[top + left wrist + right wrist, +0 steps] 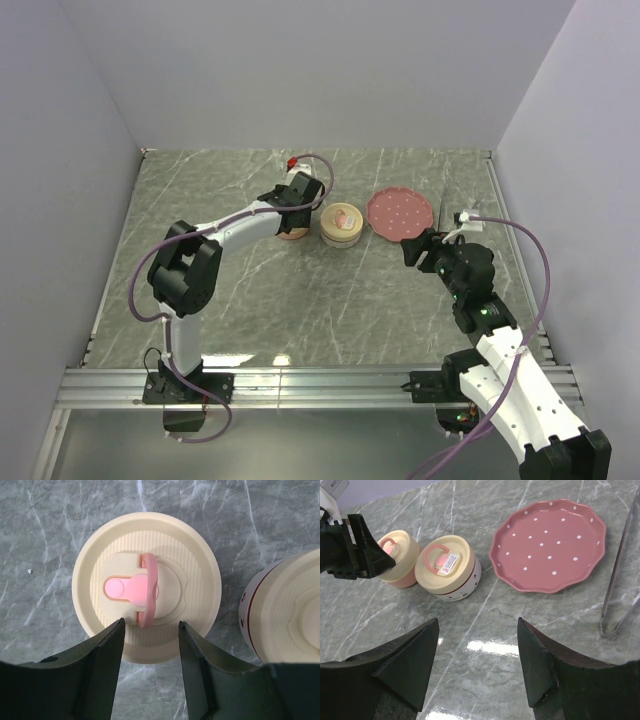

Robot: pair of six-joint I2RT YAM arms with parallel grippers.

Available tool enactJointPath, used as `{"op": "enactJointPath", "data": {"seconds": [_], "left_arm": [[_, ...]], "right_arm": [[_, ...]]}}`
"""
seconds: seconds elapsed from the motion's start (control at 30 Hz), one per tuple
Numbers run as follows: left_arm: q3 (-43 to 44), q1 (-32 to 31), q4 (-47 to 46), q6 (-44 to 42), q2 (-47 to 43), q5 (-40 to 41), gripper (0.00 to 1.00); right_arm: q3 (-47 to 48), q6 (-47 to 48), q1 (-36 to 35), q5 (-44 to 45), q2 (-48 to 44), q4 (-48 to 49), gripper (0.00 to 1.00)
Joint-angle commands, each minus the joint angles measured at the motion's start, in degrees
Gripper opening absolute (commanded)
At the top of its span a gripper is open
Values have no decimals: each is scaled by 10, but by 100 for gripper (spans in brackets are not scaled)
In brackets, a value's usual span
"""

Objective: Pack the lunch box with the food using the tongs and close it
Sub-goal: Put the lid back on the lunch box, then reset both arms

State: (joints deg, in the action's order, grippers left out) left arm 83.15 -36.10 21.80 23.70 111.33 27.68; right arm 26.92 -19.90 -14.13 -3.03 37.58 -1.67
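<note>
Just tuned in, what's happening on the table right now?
The left tool hangs open right over the cream lid of the left-hand round box, lined up with its pink handle but gripping nothing. The right tool is open and empty above the table, facing the second box and the pink plate. The tongs lie untouched on the table beside the plate. Both boxes are lidded and the plate is bare.

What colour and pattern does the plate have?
The plate is pink with small white dots, clearest in the right wrist view.

Plain pale walls (pixel 300 70) enclose a grey marbled table (pixel 300 310), glare near its aluminium rail (pixel 320 385).
</note>
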Motion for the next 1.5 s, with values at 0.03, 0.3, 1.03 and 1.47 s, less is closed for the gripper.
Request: {"op": "enactJointPath", "data": {"seconds": [0.03,0.3,1.03,1.47], "left_arm": [[6,-3,1,6,-15,-9,53],[-15,-3,-28,1,-59,17,55],[-210,-3,-214,-7,-265,14,63],[-555,36,-343,64,-631,107,72]], "right_arm": [[-3,1,-6,3,-6,20,71],[-3,1,-6,1,-4,20,71],[-1,1,-10,7,5,23,71],[1,-1,-17,41,7,19,71]]}}
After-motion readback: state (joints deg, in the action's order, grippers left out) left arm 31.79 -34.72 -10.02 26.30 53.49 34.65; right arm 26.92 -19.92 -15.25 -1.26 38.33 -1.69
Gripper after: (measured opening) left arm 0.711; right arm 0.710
